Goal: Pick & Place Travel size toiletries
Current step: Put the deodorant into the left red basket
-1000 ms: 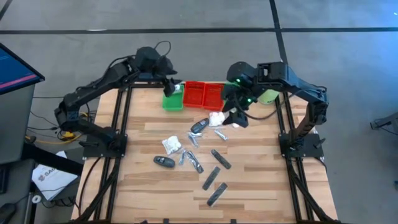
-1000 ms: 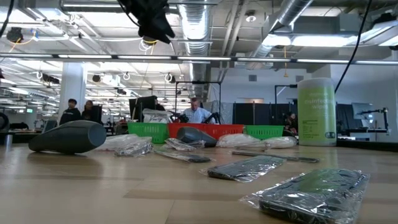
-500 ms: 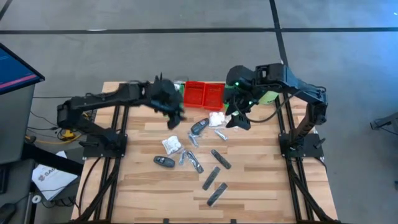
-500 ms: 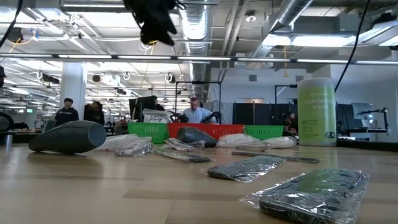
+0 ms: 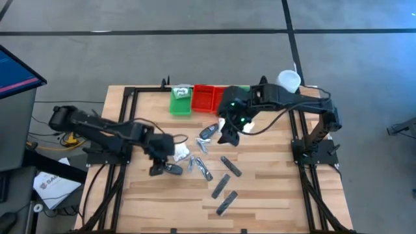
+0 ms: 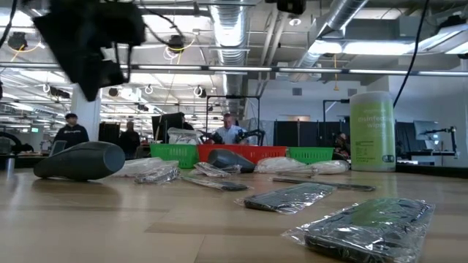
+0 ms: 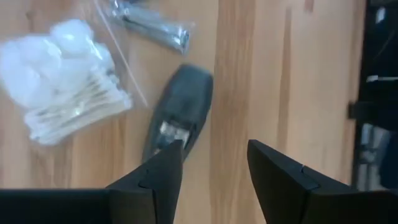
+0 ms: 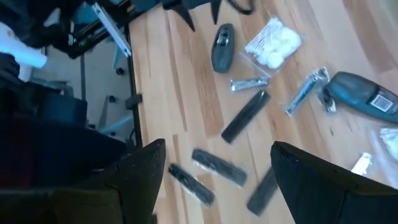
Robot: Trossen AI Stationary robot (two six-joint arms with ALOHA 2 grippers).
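Observation:
My left gripper is open and hangs just above the table, over the end of a black oval piece. Beside that lie a white packet of swabs and silvery tubes. My right gripper is open above the table's middle, next to a second black oval piece. Dark grey flat bars lie flat toward the near edge. Another white packet lies in the green tray.
A red tray and the green tray stand along the far edge. The pale green canister with a white lid stands at the far right corner. More bars lie near the near edge. People show in the room behind.
My left gripper has swung from above the green tray at the far edge toward the near edge and down, and now hangs low over the left black oval piece. My right gripper has moved a little toward the table's left. The items on the table have not moved.

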